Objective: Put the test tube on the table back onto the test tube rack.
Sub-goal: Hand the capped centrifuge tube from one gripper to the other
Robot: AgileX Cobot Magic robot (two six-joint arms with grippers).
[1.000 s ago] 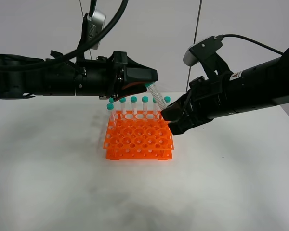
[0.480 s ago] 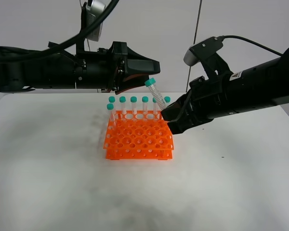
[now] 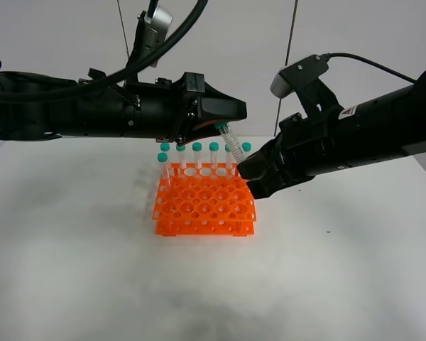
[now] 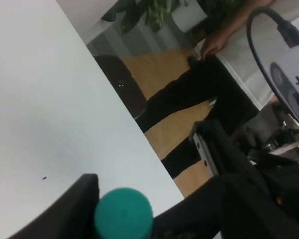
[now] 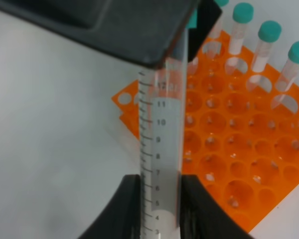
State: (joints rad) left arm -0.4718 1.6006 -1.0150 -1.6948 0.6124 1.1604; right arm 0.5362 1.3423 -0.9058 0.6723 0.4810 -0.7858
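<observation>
Presently: right fingers pinched on the lower barrel of the test tube, one finger on each side, printed scale facing the wrist camera. The tube is off the counter, held in the air and tilted, with its cap end leaning toward the left arm. It is near the far right corner of the rack. Left fingers are at the teal cap, with one finger right against the cap's side.

Step in hand, as I judge it: a handover or steadying at the cap before seating.
- Left pair should close squarely on the cap, with the grip confirmed before the right pair lets go.
- Bring the tube upright first; a tilted tip will likely catch a hole's rim.
- Pick a free hole clear of the capped tubes in the far row, and lower straight through both tiers.
- Release only once the tube stands on its own.

Hard to make out:
- Cannot tell whether the left pair grips the cap or merely brackets it. The second left finger is lost in dark shapes in the left wrist view.
- The conical tip is hidden below the right fingers.
- The cap is covered by the left arm's housing in the right wrist view.
- The hole under the tube is screened by the right arm in the high view.
</observation>
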